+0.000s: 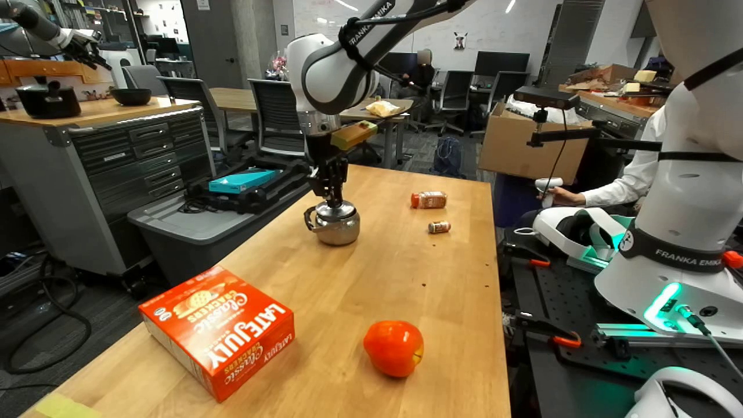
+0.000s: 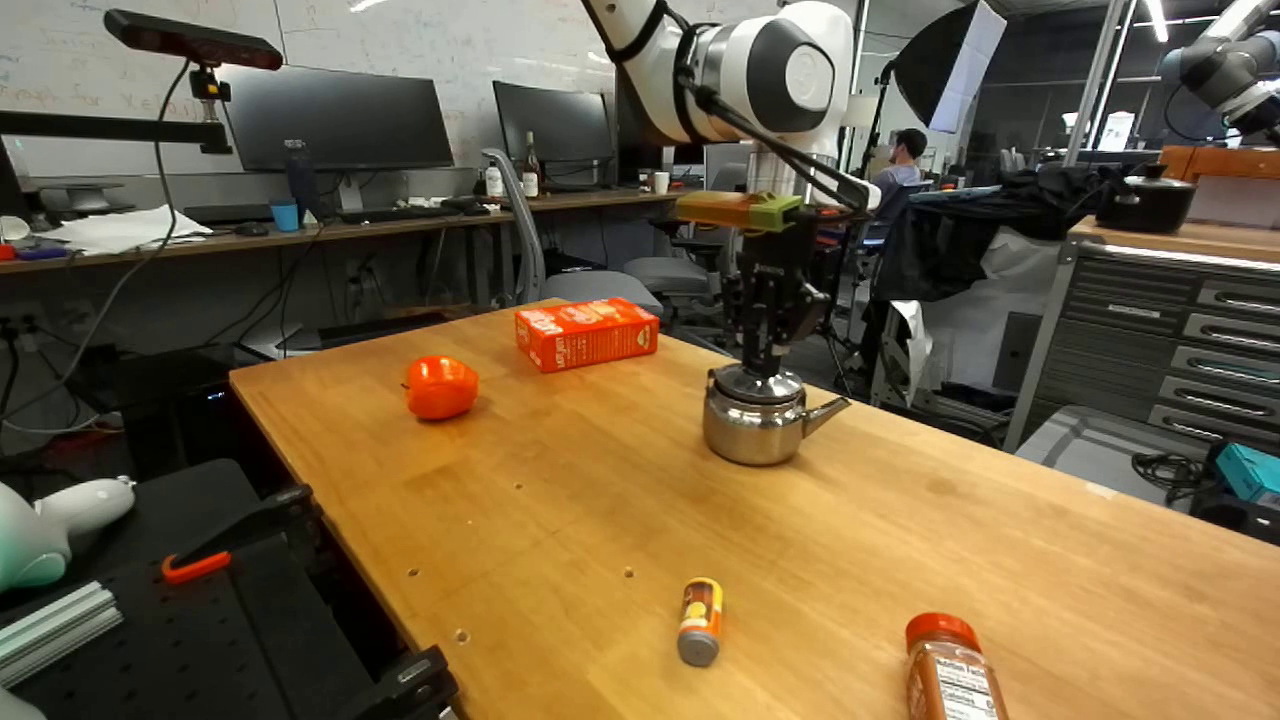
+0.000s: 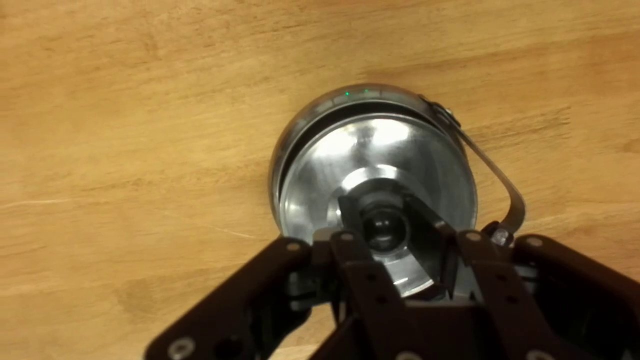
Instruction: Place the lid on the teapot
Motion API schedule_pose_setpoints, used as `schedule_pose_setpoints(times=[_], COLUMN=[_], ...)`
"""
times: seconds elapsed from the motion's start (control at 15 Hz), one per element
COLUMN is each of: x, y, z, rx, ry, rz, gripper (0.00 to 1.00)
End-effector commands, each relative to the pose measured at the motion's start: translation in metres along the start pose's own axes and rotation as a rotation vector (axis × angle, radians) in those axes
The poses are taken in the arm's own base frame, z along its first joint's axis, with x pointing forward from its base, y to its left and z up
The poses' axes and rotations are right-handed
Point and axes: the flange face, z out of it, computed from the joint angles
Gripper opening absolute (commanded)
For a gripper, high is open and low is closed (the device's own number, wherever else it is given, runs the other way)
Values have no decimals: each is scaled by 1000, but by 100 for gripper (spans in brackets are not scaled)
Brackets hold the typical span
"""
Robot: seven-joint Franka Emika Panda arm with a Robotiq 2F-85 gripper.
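Observation:
The teapot [image 1: 338, 232] is a squat shiny silver pot standing upright on the wooden table; its spout shows in an exterior view [image 2: 824, 412]. The silvery lid [image 2: 735, 384] is at the pot's top opening. In the wrist view the lid [image 3: 320, 170] covers most of the teapot [image 3: 292, 132], off-centre, with a dark crescent gap along the upper left rim. I cannot tell whether it rests on the rim or hangs just above. My gripper [image 3: 380, 202] points down, its fingers closed on both sides of the lid's dark knob [image 3: 385, 230]. The strap handle [image 3: 505, 185] hangs at the side.
A red cracker box [image 1: 223, 325] and an orange-red round pepper [image 1: 393, 348] lie on the table [image 1: 348, 290]. A red-capped spice jar [image 1: 430, 200] and a smaller jar [image 1: 439, 227] lie on the table too. A grey bin [image 1: 203, 226] stands beyond the table's edge near the pot.

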Motion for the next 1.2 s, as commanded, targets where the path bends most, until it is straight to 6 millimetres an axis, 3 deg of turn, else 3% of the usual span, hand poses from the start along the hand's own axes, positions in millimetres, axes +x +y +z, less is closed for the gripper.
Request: schedule_pose_setpoints(times=[0.0, 0.53, 1.13], x=[-5, -20, -36], y=[7, -2, 4], z=[19, 26, 26], rx=[0, -37, -36], ry=[-11, 5, 6], rz=[21, -10, -11], gripper=[7, 7, 7])
